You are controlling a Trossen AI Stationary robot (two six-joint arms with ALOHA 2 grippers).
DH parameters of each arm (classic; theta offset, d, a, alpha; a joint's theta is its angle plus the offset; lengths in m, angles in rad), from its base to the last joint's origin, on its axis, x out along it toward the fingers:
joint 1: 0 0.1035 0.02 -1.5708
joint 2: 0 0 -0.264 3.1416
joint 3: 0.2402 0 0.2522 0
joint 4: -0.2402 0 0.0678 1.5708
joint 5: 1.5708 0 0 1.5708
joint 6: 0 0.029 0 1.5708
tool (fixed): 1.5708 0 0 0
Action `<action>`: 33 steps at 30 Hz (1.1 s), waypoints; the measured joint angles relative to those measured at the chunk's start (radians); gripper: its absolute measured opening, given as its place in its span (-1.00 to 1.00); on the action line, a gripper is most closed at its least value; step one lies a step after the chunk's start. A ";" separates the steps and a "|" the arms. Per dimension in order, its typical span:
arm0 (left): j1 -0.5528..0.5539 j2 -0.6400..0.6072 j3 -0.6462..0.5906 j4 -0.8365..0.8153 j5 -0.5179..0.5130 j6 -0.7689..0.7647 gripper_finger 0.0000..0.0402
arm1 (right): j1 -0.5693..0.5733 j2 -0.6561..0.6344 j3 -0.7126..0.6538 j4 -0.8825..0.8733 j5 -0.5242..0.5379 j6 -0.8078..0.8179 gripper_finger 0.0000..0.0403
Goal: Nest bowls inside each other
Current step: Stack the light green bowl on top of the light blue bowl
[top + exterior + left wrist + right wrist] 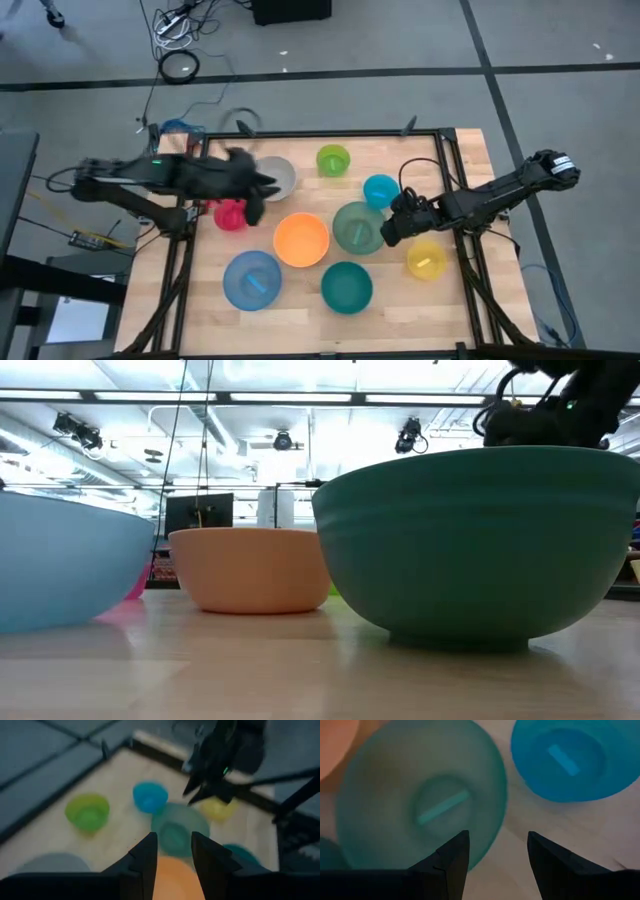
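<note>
Nine separate bowls (pixel 301 240), left hand (pixel 258 196) released, right hand (pixel 392 228) released

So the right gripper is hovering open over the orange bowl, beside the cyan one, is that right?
Not quite: the right gripper is open, but it hovers over the rim of the dark green bowl, beside the cyan bowl. The right wrist view shows this; the orange bowl lies farther toward the left arm.

No text, label, brand, number or sign can be read anywhere here.
</note>
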 joint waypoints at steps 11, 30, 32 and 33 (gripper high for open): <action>-0.098 -0.102 -0.001 -0.047 -0.118 -0.004 -0.36 | -0.023 0.167 -0.008 0.104 -0.024 -0.010 -0.07; -0.115 -0.102 -0.002 -0.327 -0.129 -0.174 -0.36 | -0.037 0.150 0.010 0.195 0.059 -0.084 -0.96; -0.125 -0.102 -0.002 -0.324 -0.129 -0.177 -0.36 | -0.043 0.111 0.028 0.202 0.077 -0.114 -0.98; -0.130 -0.102 -0.002 -0.324 -0.129 -0.181 -0.36 | -0.048 0.095 0.038 0.207 0.081 -0.126 -0.98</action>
